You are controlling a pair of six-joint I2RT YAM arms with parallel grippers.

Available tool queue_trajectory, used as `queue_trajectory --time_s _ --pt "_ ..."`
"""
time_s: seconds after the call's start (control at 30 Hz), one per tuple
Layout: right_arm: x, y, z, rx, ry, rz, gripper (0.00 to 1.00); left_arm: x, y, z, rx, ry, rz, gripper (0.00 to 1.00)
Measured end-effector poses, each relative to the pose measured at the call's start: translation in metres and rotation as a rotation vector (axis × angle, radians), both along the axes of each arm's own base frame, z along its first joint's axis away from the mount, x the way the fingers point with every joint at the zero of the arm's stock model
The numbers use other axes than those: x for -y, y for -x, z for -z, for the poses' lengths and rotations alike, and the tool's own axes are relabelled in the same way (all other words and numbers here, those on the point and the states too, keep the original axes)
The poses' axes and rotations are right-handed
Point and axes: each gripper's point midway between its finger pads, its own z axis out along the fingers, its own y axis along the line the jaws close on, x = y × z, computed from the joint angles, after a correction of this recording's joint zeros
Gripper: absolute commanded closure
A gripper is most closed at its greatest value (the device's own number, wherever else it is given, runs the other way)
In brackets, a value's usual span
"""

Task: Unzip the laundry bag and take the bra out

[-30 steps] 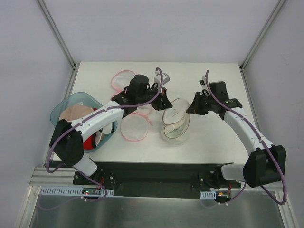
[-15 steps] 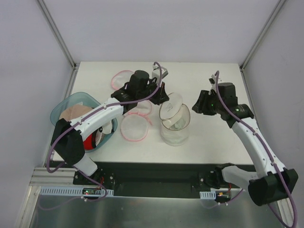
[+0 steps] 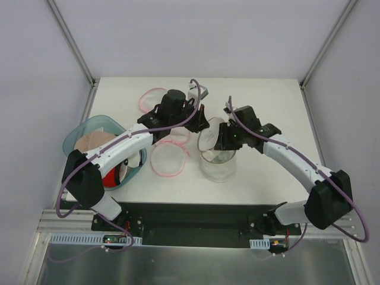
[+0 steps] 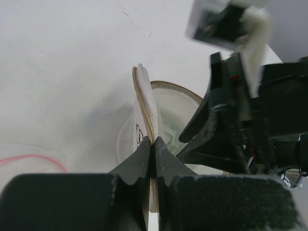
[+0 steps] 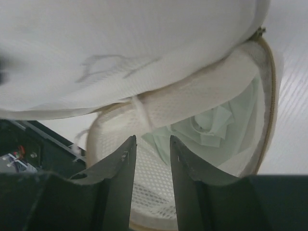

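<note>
The laundry bag (image 3: pixel 218 165) stands unzipped at the table's middle, a cream mesh clamshell with tan zip trim. My left gripper (image 3: pixel 203 126) is shut on the rim of its raised lid (image 4: pixel 146 103) and holds the lid upright. My right gripper (image 3: pixel 220 144) is open, its tips at the mouth of the bag just above the lower half (image 5: pixel 154 192). The bra (image 5: pixel 211 126), pale greenish-white folded fabric, lies inside the bag beyond the right fingertips (image 5: pixel 172 140), not gripped. A sliver of the bra also shows in the left wrist view (image 4: pixel 169 134).
Two pink-rimmed mesh pouches lie left of the bag (image 3: pixel 168 161) and at the back (image 3: pixel 151 98). A teal tub (image 3: pixel 83 132) at the left edge holds a peach cloth (image 3: pixel 95 142) and a red item (image 3: pixel 111 177).
My right arm swung left from the table's right side to the bag's opening. My left gripper kept the lid and raised it more upright.
</note>
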Motion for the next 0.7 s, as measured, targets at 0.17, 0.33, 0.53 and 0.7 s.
queue_trajectory --time_s 0.17,0.33,0.53,0.7 --pt "0.011 0.012 0.054 -0.129 0.113 0.009 0.53 -0.001 0.004 0.002 -0.013 0.004 0.001 1.00" --pt "0.024 0.016 0.074 -0.156 0.211 0.028 0.53 -0.001 0.015 0.020 -0.052 -0.019 0.015 1.00" --pt "0.033 0.030 0.102 -0.198 0.287 0.021 0.61 0.003 0.041 0.053 -0.113 -0.068 0.055 1.00" --pt "0.041 0.037 0.106 -0.185 0.308 0.032 0.57 -0.001 0.053 0.072 -0.158 -0.092 0.053 1.00"
